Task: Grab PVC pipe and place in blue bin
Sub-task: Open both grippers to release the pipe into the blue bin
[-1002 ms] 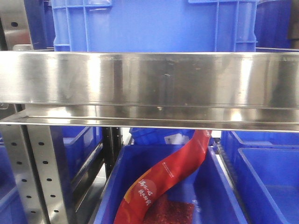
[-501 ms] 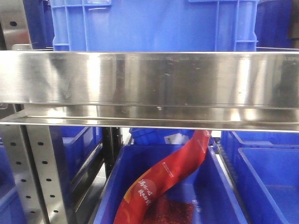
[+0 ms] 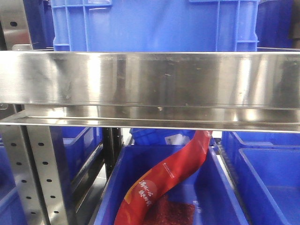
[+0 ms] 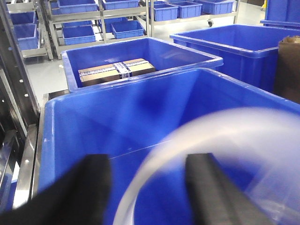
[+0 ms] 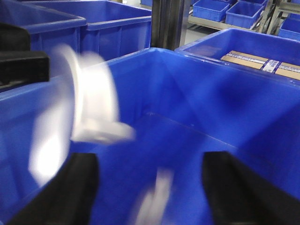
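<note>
One steel shelf beam (image 3: pixel 150 79) crossed the front view, with one blue crate (image 3: pixel 154 23) above it and one red bag (image 3: pixel 173 173) in a lower bin (image 3: pixel 211 197).

In the left wrist view, the left gripper (image 4: pixel 149 161) was released, jaws spread wide. One PVC pipe (image 4: pixel 253 122), a blurred, pale, translucent ring, was over the blue bin (image 4: pixel 117 122). One cardboard box (image 4: pixel 116 71) lay in the bin behind (image 4: pixel 187 51).

In the right wrist view, the right gripper (image 5: pixel 152 164) was also released and gripped nothing. The pipe showed as a white blurred curve in the air inside the blue bin's walls.

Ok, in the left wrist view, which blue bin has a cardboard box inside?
The second bin, directly behind the nearest bin; a taped cardboard box lies inside it.
</note>
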You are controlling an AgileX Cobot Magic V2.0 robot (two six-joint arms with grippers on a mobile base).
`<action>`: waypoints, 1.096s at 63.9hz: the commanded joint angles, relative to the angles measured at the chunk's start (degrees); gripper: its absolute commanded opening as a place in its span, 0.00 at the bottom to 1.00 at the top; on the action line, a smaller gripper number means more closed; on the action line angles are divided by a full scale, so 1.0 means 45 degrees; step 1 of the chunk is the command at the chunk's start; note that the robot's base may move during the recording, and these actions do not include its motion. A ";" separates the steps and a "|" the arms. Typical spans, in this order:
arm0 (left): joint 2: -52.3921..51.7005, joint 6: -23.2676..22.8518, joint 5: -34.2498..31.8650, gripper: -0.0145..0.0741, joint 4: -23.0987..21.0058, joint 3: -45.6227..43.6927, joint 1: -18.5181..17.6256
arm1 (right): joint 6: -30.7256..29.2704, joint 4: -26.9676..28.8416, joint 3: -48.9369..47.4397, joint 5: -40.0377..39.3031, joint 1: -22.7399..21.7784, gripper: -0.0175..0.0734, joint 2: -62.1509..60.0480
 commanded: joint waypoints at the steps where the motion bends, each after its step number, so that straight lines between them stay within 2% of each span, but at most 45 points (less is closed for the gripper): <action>1: -0.0027 -0.0054 -0.0305 0.56 -0.0121 -0.0139 -0.0003 | -0.0087 -0.0110 -0.0155 -0.0123 0.0003 0.62 -0.0079; 9: -0.0084 -0.0054 -0.0253 0.56 -0.0121 -0.0139 -0.0003 | -0.0087 -0.0110 -0.0155 -0.0097 0.0003 0.62 -0.0190; 13: -0.0285 -0.0054 -0.0157 0.55 -0.0196 -0.0139 -0.0032 | -0.0087 -0.0110 -0.0155 -0.0048 0.0003 0.59 -0.0400; 16: -0.0465 -0.0054 -0.0126 0.53 -0.0278 -0.0139 -0.0062 | -0.0087 -0.0110 -0.0155 -0.0045 0.0003 0.52 -0.0584; 21: -0.0686 -0.0054 0.0022 0.47 -0.0278 -0.0139 -0.0062 | -0.0087 -0.0110 -0.0155 -0.0030 0.0003 0.35 -0.0760; 28: -0.0734 -0.0054 0.0149 0.29 -0.0278 -0.0139 -0.0034 | -0.0087 -0.0110 -0.0155 -0.0030 -0.0025 0.08 -0.0759; 31: -0.0734 -0.0054 0.0257 0.19 -0.0278 -0.0139 -0.0037 | -0.0087 -0.0110 -0.0155 -0.0030 -0.0043 0.01 -0.0709; 36: -0.0896 -0.0054 0.0867 0.03 -0.0278 -0.0139 0.0025 | -0.0087 -0.0110 -0.0155 0.0322 -0.0043 0.01 -0.0748; 43: -0.1718 -0.0079 0.1961 0.04 -0.0411 -0.0083 0.0255 | -0.0087 -0.0110 -0.0155 0.1357 -0.0100 0.01 -0.1436; 48: -0.2610 -0.0079 0.1961 0.04 -0.0351 0.0274 0.0463 | -0.0051 -0.0110 0.0077 0.1506 -0.0254 0.01 -0.2183; 59: -0.4686 -0.0079 0.1258 0.04 -0.0332 0.2094 0.0951 | -0.0051 -0.0110 0.1790 -0.0048 -0.0720 0.01 -0.3710; 70: -0.7143 -0.0079 0.0031 0.04 -0.0554 0.5623 0.1094 | -0.0051 -0.0011 0.5228 -0.2969 -0.0776 0.01 -0.5624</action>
